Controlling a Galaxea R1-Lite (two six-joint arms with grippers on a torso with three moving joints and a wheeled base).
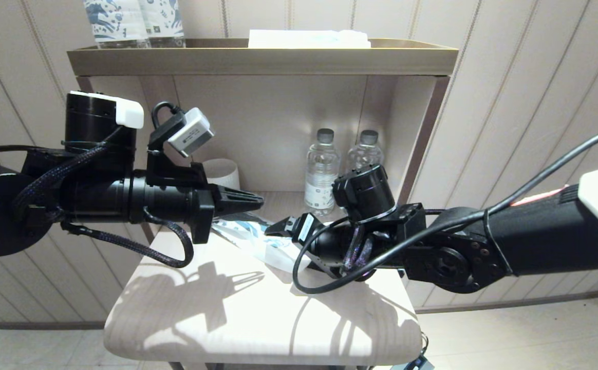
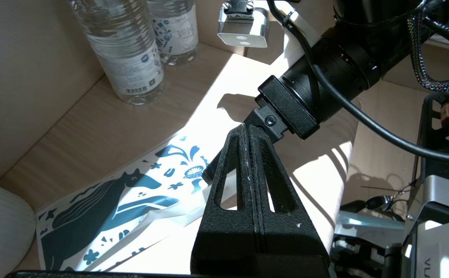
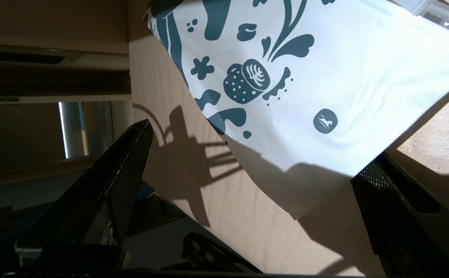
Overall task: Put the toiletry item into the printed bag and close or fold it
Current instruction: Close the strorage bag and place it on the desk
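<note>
The printed bag (image 1: 250, 237) lies flat on the pale table (image 1: 237, 308), white with a dark blue horse and flowers (image 2: 105, 204). My left gripper (image 1: 257, 202) hovers well above the bag's left part, shut with nothing between its fingers (image 2: 247, 154). My right gripper (image 1: 277, 229) comes in from the right at table height and is open. The bag's near corner (image 3: 305, 85) lies between its two fingers, and one finger (image 3: 378, 185) sits at the bag's edge. The toiletry item is out of view.
Two clear water bottles (image 1: 321, 172) stand in the niche behind the bag, close to the right arm's wrist (image 1: 366, 192). A white cup (image 1: 223, 172) stands at the niche's left. The upper shelf (image 1: 258, 59) carries more bottles and a flat white packet (image 1: 309, 38).
</note>
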